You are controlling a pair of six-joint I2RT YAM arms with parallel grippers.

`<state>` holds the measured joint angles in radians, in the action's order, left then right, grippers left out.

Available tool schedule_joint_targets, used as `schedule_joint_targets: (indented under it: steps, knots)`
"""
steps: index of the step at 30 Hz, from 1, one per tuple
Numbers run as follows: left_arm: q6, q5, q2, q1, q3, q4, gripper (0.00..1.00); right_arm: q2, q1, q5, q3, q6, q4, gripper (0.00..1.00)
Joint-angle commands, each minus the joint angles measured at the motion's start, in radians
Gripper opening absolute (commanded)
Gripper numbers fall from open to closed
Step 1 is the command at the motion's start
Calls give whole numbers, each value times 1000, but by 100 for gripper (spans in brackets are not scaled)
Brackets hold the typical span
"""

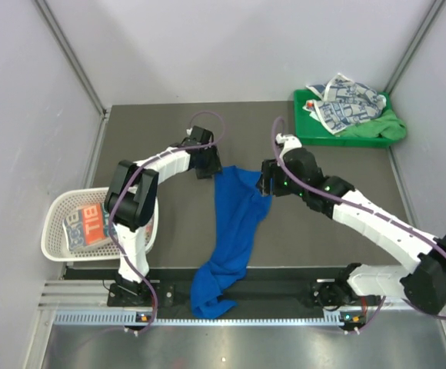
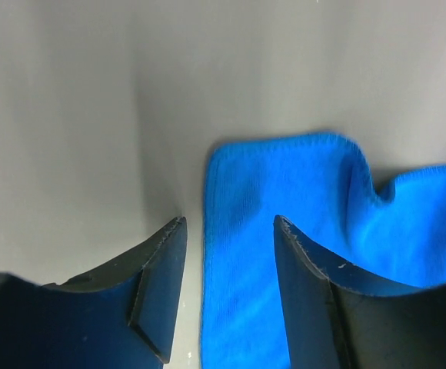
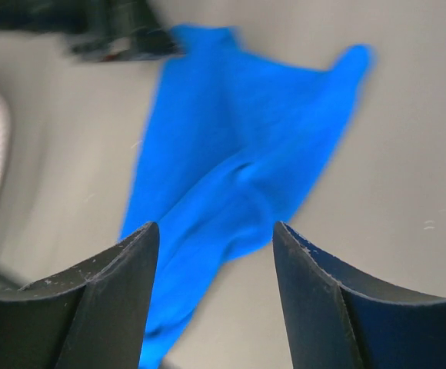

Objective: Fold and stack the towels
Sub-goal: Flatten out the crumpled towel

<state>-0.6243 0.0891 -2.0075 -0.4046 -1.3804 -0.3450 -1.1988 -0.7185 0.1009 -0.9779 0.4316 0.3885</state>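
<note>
Here, mid-frame, we had the left end effector [image 1: 206, 166] and right end effector [image 1: 266, 184] gaping, empty, flanking the blue towel [image 1: 234, 219], presumably to flatten it.

I can read lettering in one place only: the folded grey and orange towel [image 1: 85, 224] in the white basket [image 1: 48, 244] carries big letters, seemingly "BIB", lying sideways. The navy print on the white towels [image 1: 346, 104] in the green tray [image 1: 324, 138] is too small to read.
</note>
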Motion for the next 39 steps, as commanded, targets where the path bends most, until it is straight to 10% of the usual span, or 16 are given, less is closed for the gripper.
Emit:
schedule_joint_targets:
  steps: [1, 12, 19, 39]
  knots:
    - [40, -124, -48, -11, -54, -35, 54, -77, 100, -38, -38, -1, -80, 60]
    - [74, -222, -171, -54, -141, -158, 41, -419, 286, -95, -145, -8, -181, 57]
    - [69, -267, -142, -53, -126, -173, 0, -604, 306, -112, -255, -10, -186, 54]
    - [107, -316, 112, 89, 3, -221, 0, -695, 326, -151, -352, -20, -211, 57]
